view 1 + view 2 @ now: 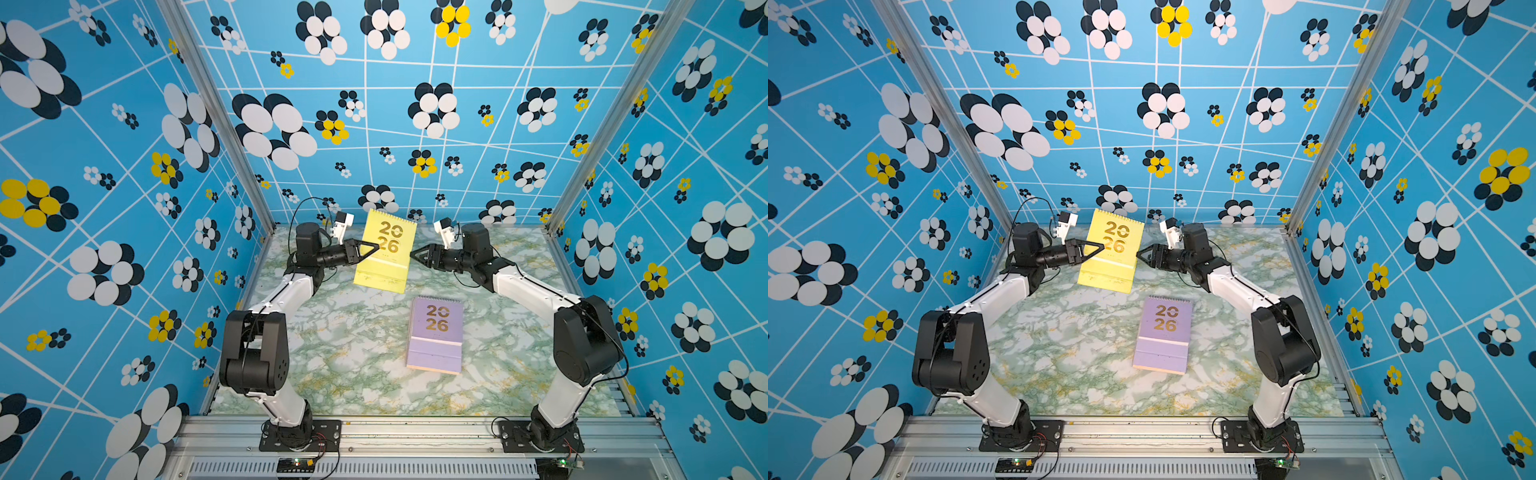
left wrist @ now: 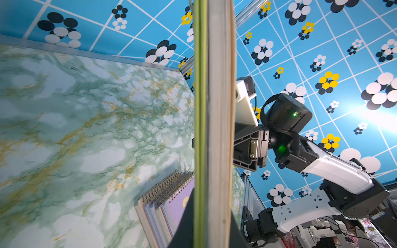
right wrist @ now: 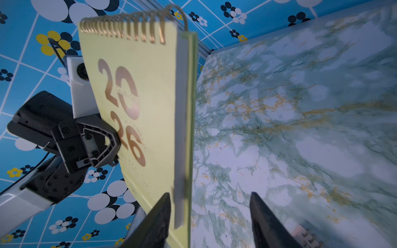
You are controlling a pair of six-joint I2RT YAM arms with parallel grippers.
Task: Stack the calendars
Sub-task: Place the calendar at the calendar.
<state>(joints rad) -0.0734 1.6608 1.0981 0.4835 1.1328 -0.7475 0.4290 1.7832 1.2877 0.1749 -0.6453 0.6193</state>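
Top views are both showing the yellow-green spiral-bound desk calendar with gold "2026" on its cover [image 1: 384, 270] [image 1: 1108, 270] hanging in the air beyond the stack of flat pastel calendars [image 1: 435, 336] [image 1: 1163, 336], on the back-wall side of it and slightly toward the left arm's side. It is tilting, with its gold spiral uppermost and its lower edge off the tabletop and clear of the stack. The stack is lying flat, a lilac "2026" cover on top and a peach edge showing at its bottom; in the left wrist view several spiral bindings are showing one above another [image 2: 171, 206].

The left gripper [image 1: 374, 246] [image 1: 1100, 247] is reaching in from the stack's far left and is pinching the yellow-green calendar, its jaws closed on the cover beside the digits [image 3: 117, 139]. The right gripper [image 1: 413, 254] [image 1: 1139, 254] is facing it from the stack's far right, holding nothing. Its jaws are standing partly apart [image 3: 210, 194], and the calendar's free edge [image 3: 182, 128] is sitting between them, close beside one finger [image 3: 159, 221]; I cannot tell whether they are touching.

The green-veined white marble-patterned tabletop [image 1: 332, 353] is carrying the stack.
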